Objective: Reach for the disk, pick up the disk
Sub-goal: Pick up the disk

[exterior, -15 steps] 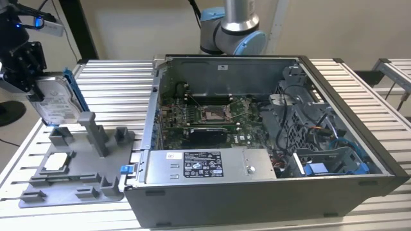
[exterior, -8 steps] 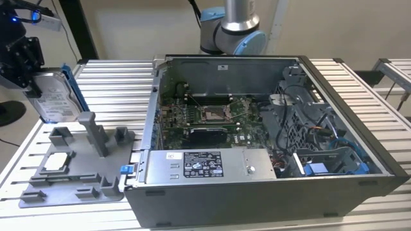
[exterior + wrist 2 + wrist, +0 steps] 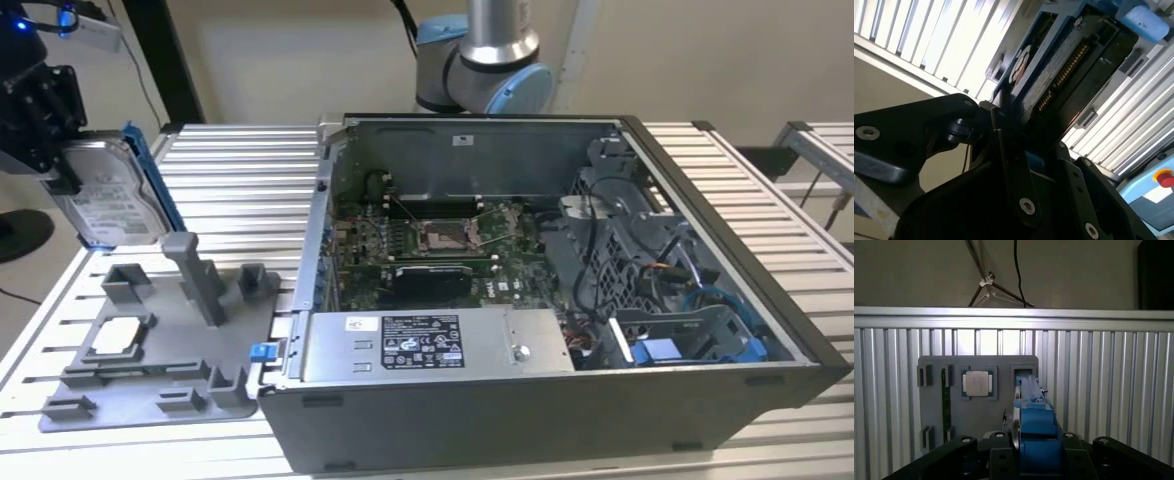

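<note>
In the exterior view, you had the gripper [image 3: 56, 160] closed on the disk [image 3: 118, 205], gripping it at its upper end, at the exterior view's left. The disk hung on edge above the grey fixture [image 3: 134, 405], well apart from the open computer case [image 3: 534, 420]. A small silver chip [image 3: 118, 335] lay in the fixture.

In the second wrist view, the disk [image 3: 1054, 70] ran away from the black fingers [image 3: 1009, 165]. These seemed to pinch it from both sides, though the contact lay in shadow.

In the first wrist view, the disk [image 3: 1036, 422] stood edge-on, blue side up, with the fixture [image 3: 979, 415] and chip [image 3: 977, 383] beyond it.
</note>
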Available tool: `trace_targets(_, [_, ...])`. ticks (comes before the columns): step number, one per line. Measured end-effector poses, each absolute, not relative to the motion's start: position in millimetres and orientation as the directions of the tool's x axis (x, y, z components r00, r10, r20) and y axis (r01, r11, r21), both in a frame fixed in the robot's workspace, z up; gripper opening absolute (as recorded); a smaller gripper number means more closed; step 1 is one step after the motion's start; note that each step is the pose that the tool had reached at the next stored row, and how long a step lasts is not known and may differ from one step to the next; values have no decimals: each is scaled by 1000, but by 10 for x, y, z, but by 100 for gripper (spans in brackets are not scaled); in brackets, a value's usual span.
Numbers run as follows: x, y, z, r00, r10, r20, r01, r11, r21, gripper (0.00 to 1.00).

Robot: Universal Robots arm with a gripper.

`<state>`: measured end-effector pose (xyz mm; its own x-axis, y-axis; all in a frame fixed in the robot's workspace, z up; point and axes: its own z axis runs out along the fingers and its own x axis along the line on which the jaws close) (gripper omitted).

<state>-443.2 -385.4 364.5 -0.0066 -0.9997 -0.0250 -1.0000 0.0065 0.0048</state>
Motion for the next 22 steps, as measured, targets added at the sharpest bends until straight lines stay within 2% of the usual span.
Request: trace_targets(22, [-4432, -3854, 4018, -7, -1000, -25, -1000, 7, 5, 0])
